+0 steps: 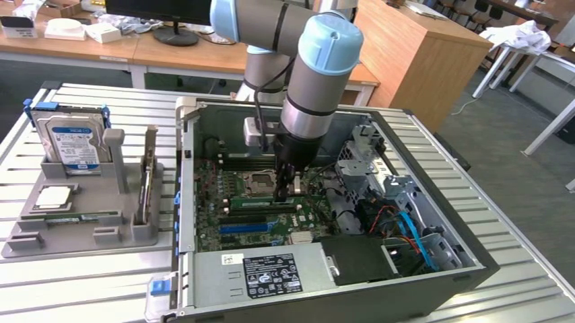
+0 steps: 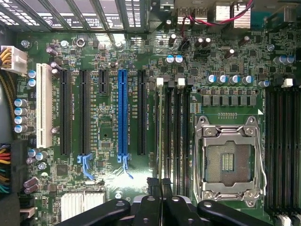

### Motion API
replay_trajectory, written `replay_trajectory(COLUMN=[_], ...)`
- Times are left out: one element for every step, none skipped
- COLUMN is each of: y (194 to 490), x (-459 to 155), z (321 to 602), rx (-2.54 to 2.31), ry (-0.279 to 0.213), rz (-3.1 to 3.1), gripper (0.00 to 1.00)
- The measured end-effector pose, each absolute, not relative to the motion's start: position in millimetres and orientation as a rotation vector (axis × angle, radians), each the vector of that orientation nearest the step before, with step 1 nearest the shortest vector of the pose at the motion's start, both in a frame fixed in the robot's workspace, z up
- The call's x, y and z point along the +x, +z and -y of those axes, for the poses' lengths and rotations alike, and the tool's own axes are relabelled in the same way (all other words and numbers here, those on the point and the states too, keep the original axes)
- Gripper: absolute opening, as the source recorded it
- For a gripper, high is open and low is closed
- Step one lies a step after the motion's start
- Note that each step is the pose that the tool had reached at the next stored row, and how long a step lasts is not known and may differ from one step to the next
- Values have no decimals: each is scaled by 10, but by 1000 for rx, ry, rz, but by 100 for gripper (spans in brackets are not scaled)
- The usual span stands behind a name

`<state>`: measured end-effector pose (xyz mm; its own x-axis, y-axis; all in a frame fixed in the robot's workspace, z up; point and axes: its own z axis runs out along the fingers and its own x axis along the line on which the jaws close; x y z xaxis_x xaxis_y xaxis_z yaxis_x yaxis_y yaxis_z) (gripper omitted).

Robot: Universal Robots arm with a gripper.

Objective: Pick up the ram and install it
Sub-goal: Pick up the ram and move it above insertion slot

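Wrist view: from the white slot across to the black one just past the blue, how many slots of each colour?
White slot: 1
Blue slot: 1
Long black slots: 3
Short black slot: 1
Total: 6

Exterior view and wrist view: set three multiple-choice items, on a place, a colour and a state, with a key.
1. Where is the hard drive relative to the computer case? A inside it; B on top of it; C in the grey tray at the exterior view's left of it.
2. The long slot between black ones is: A blue; B red; C yellow.
3. The gripper is: A wide open; B shut; C clamped on the hard drive.
Key: 1 C, it stands in the grey tray; 2 A, plainly blue; 3 B, fingertips meet.
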<state>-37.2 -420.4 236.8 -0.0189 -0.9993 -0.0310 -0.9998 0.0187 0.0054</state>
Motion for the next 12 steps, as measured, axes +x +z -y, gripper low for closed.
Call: replay_trajectory(y=[2366,2366,2367,2367,2366,2364,2361,2360,2360,2360,2360,2359], x=[-372,-372,-372,-372,-372,-372,-372,-372,-372,-372,-372,-372], z=[4204,4204,4204,4204,4204,4203,4200,4199,4199,4199,4199,4198], rx=[-2187,-2188,-2188,-2188,-2188,-2188,-2187,-2187,-2188,-2188,-2188,-2188], ry=[40,40,40,40,40,40,40,40,40,40,40,40], rz=[-2229,-2229,-2229,-2229,-2229,-2229,-2229,-2229,-2229,-2229,-2229,-2229], gripper=[11,11,11,11,11,11,11,11,11,11,11,11])
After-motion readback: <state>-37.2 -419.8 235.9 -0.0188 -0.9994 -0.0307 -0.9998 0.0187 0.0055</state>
